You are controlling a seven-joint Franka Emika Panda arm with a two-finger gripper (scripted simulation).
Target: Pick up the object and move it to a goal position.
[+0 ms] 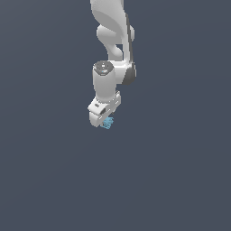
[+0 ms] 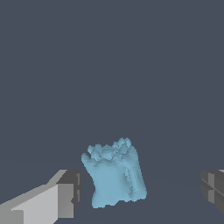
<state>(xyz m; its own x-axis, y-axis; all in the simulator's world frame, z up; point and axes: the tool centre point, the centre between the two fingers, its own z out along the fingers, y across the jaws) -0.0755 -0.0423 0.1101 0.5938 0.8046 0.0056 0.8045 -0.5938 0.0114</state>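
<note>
Approach phase was complete but grasp, lift and transfer to goal pos. were judged outstanding: the gripper (image 2: 141,197) sat over the object (image 2: 114,177) with its fingers (image 2: 65,194) spread wide, object between them nearer one finger, no pad contact visible. No goal marker was visible in either view. Object was a small cyan piece w/ a lumpy, toothed edge, seen just beside the gripper tip in the exterior view.

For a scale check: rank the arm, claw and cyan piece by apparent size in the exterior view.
1. Arm, largest.
2. Claw, clearly smaller.
3. Cyan piece, smallest, partly hidden under the claw, so its full extent is unsure.
</note>
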